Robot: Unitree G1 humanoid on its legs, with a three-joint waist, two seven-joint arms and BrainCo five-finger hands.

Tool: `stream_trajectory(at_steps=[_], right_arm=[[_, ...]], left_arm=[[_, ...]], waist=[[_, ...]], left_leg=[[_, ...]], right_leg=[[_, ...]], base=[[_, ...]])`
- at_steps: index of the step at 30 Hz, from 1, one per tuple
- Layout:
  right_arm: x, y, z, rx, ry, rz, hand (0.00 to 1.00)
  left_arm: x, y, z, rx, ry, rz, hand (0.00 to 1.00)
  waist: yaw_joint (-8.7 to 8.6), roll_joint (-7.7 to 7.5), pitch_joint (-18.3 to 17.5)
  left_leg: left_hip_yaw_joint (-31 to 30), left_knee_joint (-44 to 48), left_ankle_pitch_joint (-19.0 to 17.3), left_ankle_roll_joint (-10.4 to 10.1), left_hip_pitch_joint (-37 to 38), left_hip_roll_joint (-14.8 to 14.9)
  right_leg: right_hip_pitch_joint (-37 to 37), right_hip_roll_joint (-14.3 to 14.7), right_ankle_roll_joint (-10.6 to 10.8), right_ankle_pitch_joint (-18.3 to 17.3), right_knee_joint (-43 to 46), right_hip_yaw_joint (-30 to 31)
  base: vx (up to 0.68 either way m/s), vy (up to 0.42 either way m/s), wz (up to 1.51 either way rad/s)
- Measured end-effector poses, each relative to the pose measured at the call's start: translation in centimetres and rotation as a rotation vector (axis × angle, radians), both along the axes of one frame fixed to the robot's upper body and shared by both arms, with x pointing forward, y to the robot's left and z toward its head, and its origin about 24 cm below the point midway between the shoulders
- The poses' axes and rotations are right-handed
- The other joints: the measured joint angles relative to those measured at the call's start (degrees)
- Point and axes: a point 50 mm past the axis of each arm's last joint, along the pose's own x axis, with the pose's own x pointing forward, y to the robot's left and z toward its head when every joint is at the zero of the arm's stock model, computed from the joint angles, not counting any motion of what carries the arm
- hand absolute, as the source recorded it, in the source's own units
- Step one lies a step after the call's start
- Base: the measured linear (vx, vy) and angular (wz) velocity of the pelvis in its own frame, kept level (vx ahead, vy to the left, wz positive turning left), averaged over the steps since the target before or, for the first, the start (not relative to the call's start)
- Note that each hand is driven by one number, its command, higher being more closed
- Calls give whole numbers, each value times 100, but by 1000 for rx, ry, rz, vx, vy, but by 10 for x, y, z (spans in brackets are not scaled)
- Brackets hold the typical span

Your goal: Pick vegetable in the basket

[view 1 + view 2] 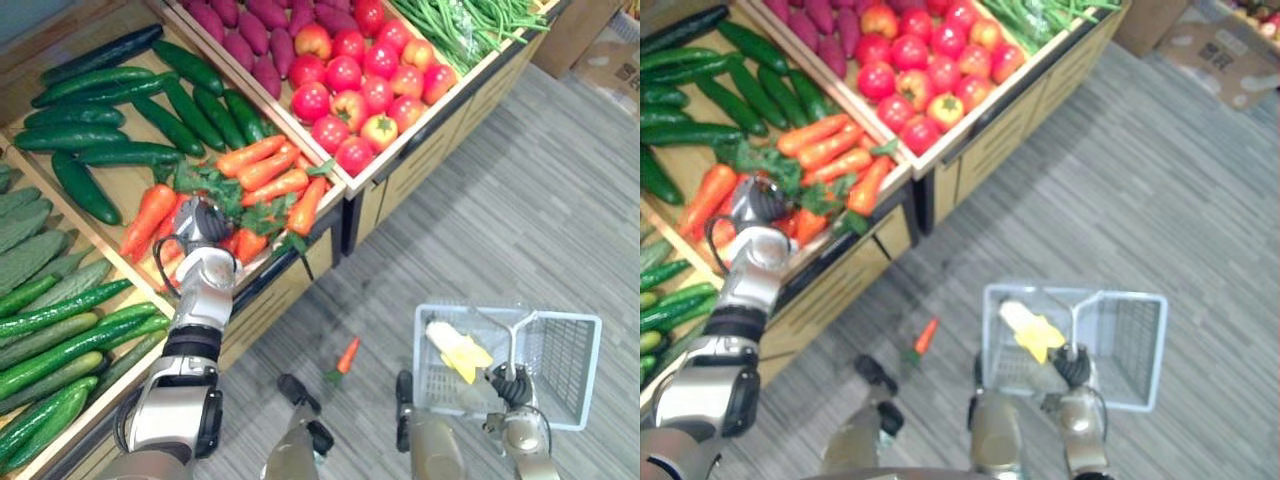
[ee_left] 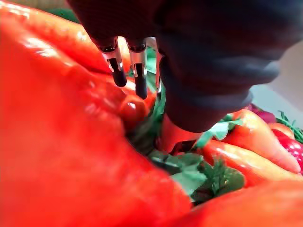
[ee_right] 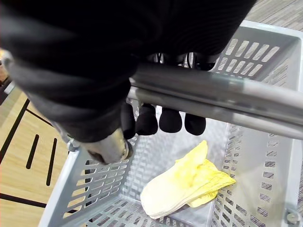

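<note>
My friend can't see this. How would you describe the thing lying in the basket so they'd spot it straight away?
Over the grey floor before the wooden vegetable stand, the right robot hand holds a pale grey plastic basket by its handle. Inside lies a leafy vegetable, creamy white turning yellow: alone in there, and paler than anything on the stand.

The basket (image 1: 566, 365) hangs over the floor (image 1: 520, 200) at five o'clock, a cabbage (image 1: 458, 350) in it, a stray carrot (image 1: 347, 355) at its nine o'clock. Carrots (image 1: 262, 168) lie at ten o'clock, cucumbers (image 1: 80, 115) at eleven, tomatoes (image 1: 345, 75) at twelve.
</note>
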Motion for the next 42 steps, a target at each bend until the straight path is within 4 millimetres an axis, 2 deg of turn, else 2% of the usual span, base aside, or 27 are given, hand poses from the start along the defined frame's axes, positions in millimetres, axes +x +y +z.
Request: stream_trajectory(at_steps=[6, 14, 20, 26, 29, 33, 42], right_arm=[[-1, 0, -1, 0, 7, -2, 100], [-4, -1, -2, -21, 18, 1, 100], [-7, -3, -3, -28, 21, -15, 100], [-14, -5, -6, -29, 36, -30, 100], [-15, -6, -6, -30, 40, -32, 100], [-16, -6, -7, -30, 42, -34, 100], [-20, -9, -8, -31, 50, -48, 100]], left_arm=[[-1, -3, -4, 11, 17, -19, 100], [-1, -17, 17, 45, -78, -85, 100], [-4, -12, 26, 75, -110, -84, 100], [-6, -18, 40, 135, -168, -116, 100], [-7, -18, 36, 189, -141, -119, 100], [-11, -17, 26, 279, -69, -135, 100], [-12, -16, 34, 389, -69, -157, 100]], waist=[[0, 2, -1], [17, 9, -4], [66, 24, -16], [96, 64, -50], [162, 104, -76], [166, 160, -110], [174, 214, -148]], left_leg=[[-59, 32, 4, 5, 105, -26], [-235, 0, -9, -11, 252, -94], [-284, -1, -41, -50, 273, -140], [-389, -1, -48, -55, 274, -210], [-390, -1, -50, -57, 268, -209], [-389, -2, -60, -59, 267, -211], [-409, -1, -37, -29, 270, -215]], right_leg=[[144, -23, 0, -1, 4, -56], [396, -82, 9, -14, 24, -235], [418, -132, 14, -20, 91, -266], [503, -201, 17, -17, 64, -336], [519, -194, 16, -15, 14, -338], [530, -192, 17, -15, -13, -341], [592, -183, 54, 7, -90, -383]], base=[[27, -44, 5], [-7, -42, 10], [-27, -36, 6], [-12, -34, 10], [-9, -47, 0], [4, -55, 0], [11, -56, 1]])
